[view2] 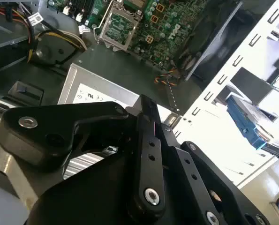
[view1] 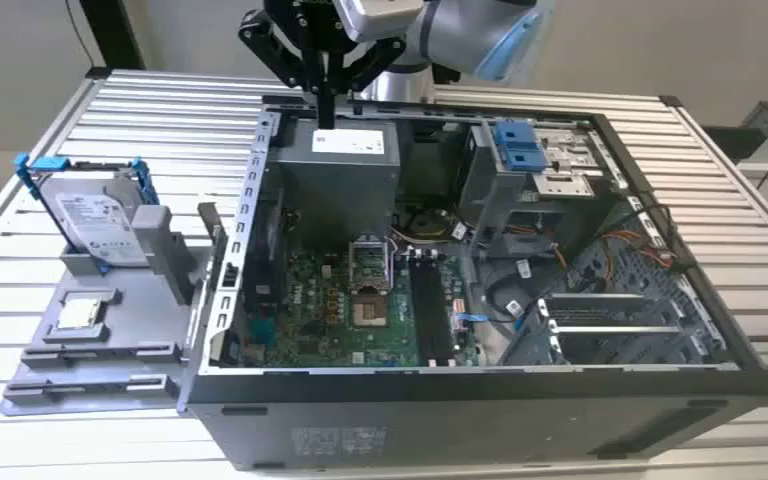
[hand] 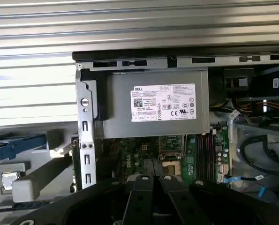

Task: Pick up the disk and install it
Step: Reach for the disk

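Black gripper (view1: 325,112) poised over an open computer case (view1: 491,420), fingers (hand: 139,201) pressed together, gripping nothing and touching nothing. Hangs just above the grey power supply (view1: 337,150) with the white sticker, at the top of the exterior view. Power supply (hand: 153,122) also seen beyond the closed fingers in the first wrist view.

Inside the case: power supply against one wall, green motherboard (view1: 344,300) flat on the floor beside it, a metal drive bay (view1: 531,190) with blue latches toward the exterior view's right, orange and yellow cables bunched nearby.

Outside the case, on the slatted metal table (view1: 704,140) at the exterior view's left: a grey holder (view1: 91,365). Carries the disk (view1: 91,225) upright in a slot, silver body and white label facing out, blue frame round its edges. Small square silver chip (view1: 80,312) flat in a recess of the same holder, near the disk but apart from it. Disk well apart from the gripper, with the case wall between them; disk (view2: 245,122) glimpsed by its blue frame past the case edge in the second wrist view.
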Robot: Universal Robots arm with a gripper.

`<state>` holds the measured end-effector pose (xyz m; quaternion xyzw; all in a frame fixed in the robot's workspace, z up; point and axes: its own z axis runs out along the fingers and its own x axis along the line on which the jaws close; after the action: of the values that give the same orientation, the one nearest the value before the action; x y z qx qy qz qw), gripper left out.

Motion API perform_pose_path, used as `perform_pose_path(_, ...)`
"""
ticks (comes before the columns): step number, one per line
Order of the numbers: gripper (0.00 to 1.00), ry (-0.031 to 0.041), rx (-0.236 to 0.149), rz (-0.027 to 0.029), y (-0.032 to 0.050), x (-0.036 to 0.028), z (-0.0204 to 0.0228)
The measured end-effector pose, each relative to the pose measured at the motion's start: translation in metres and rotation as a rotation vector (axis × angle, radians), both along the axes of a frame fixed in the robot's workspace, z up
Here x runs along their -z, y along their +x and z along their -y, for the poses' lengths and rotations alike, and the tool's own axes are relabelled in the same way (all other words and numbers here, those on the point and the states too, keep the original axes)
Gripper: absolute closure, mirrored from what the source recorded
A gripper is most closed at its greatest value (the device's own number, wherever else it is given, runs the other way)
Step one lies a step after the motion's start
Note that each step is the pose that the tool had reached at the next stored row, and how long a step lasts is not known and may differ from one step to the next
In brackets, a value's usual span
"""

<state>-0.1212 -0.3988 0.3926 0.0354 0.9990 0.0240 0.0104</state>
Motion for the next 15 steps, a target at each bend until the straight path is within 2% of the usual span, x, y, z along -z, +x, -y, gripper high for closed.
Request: perform_pose_path(15, 1.0, 0.0002, 0.0, 0.0, -0.0017, -0.0001, 0.0)
